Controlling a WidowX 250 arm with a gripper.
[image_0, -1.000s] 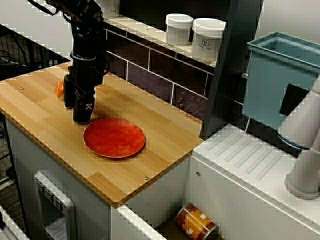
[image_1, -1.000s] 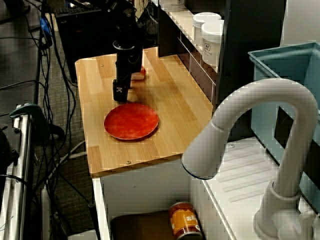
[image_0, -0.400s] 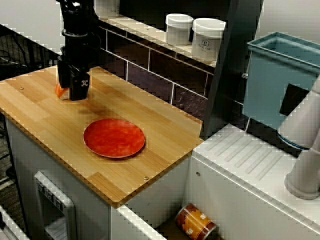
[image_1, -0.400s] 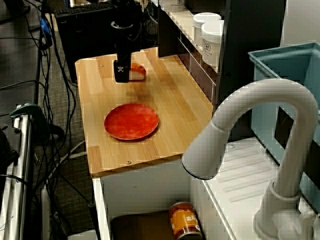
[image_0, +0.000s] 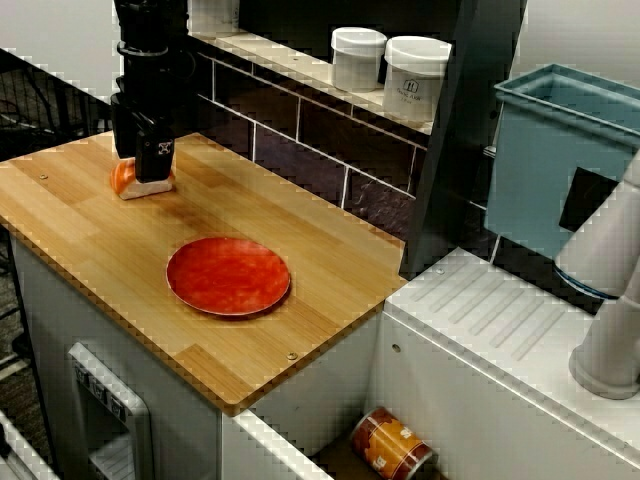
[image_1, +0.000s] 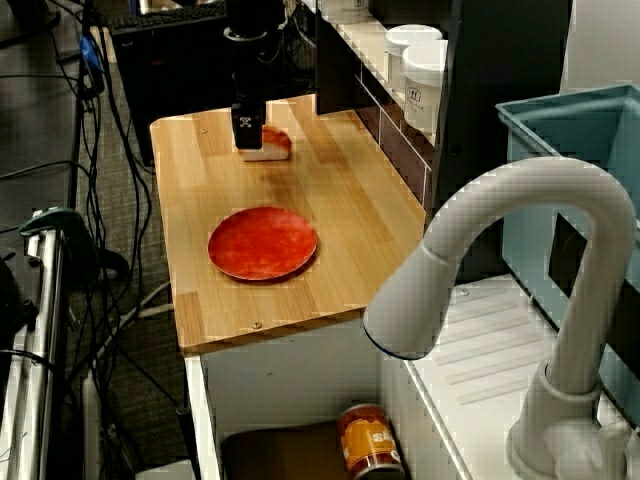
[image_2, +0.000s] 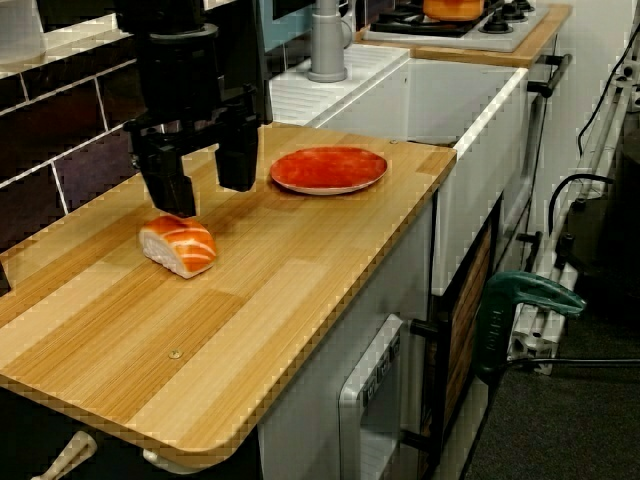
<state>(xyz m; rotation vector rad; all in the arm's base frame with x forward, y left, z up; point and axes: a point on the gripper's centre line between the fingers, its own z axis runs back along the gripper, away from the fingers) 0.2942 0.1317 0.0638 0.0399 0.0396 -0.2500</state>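
The sushi (image_2: 178, 246), a salmon-topped piece, lies on its side on the wooden counter (image_2: 300, 275), near the back wall and at the end far from the sink. In the low side view it rests flat and whole, with bare wood all round it.

The gripper (image_2: 205, 180) hangs right over the sushi, pointing straight down. Its jaws stand wide apart and hold nothing. In the low side view one jaw tip sits just above the back of the sushi. In the view across the counter the gripper covers most of the piece. We cannot tell from any view whether a jaw touches it, or whether the two jaws truly straddle it.

The red plate (image_2: 330, 168) sits well apart from the sushi, toward the sink end of the counter, and carries nothing. Two white jars (image_0: 390, 68) stand on the ledge behind, a tap (image_1: 500, 260) rises by the sink, and a can (image_0: 392, 446) lies below the counter.

We judge the work barely begun. The gripper is placed above the sushi, but there is no grip, the piece is not lifted, and the plate is bare. Closing on it, and all that follows, is not yet done.
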